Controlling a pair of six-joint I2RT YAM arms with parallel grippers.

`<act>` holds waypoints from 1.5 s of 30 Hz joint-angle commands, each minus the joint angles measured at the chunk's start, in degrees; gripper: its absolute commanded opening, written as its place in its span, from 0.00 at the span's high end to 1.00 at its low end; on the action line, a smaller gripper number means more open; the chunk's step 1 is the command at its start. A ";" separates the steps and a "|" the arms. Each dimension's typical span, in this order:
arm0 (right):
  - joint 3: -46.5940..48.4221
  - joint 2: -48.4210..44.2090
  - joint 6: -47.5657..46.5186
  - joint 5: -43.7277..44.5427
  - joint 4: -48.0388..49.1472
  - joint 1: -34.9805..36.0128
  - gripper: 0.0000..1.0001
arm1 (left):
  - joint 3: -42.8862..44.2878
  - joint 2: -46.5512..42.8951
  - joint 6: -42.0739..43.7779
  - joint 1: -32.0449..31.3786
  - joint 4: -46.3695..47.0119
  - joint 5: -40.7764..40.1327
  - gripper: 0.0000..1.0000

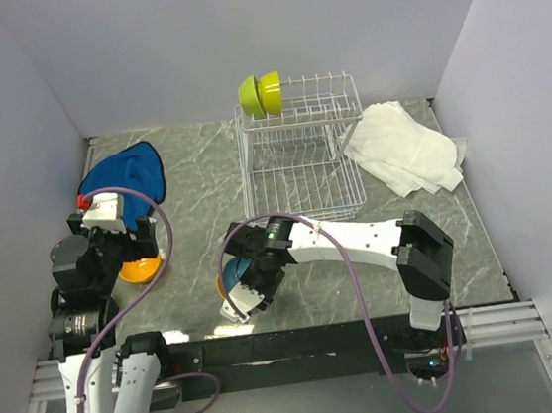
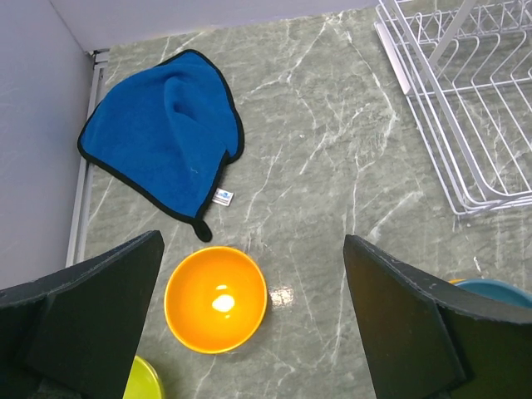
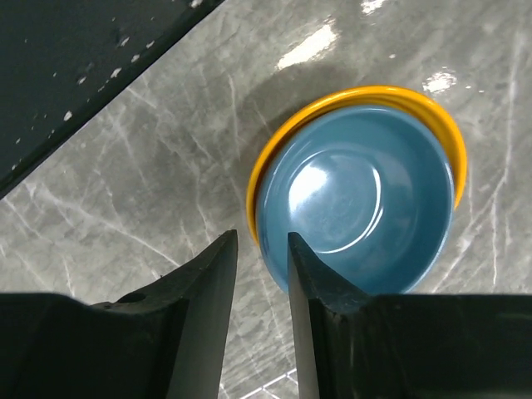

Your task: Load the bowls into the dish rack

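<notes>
Two lime green bowls (image 1: pixel 261 93) stand on edge in the upright slots of the white wire dish rack (image 1: pixel 303 178). A light blue bowl (image 3: pixel 357 199) sits nested in a yellow-orange bowl (image 3: pixel 264 170) on the table. My right gripper (image 3: pixel 259 237) hangs over its left rim, jaws a narrow gap apart, one finger over the blue bowl and one outside. An orange bowl (image 2: pixel 216 299) lies below my wide-open left gripper (image 2: pixel 253 241). A third lime bowl (image 2: pixel 141 382) peeks in at the bottom left. In the top view the arms cover most of the blue bowl (image 1: pixel 233 269) and the orange bowl (image 1: pixel 142 270).
A blue cloth (image 1: pixel 128 173) lies at the far left by the wall. A crumpled white towel (image 1: pixel 404 147) lies right of the rack. The rack's corner (image 2: pixel 465 125) shows at the upper right of the left wrist view. Grey walls close in three sides.
</notes>
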 commanded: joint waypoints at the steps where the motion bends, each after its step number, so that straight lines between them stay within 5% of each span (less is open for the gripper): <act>1: 3.19 1.21 -2.71 1.75 -5.37 0.36 0.62 | 1.52 -0.89 -1.72 0.77 0.99 0.51 0.03; 21: 4.51 5.60 -0.60 3.51 -4.40 0.19 0.82 | 0.82 0.34 -3.39 2.88 1.70 2.09 0.03; 45: 0.55 5.25 3.88 5.62 -0.97 0.36 0.74 | 0.99 -0.54 -3.92 4.72 0.56 3.50 0.03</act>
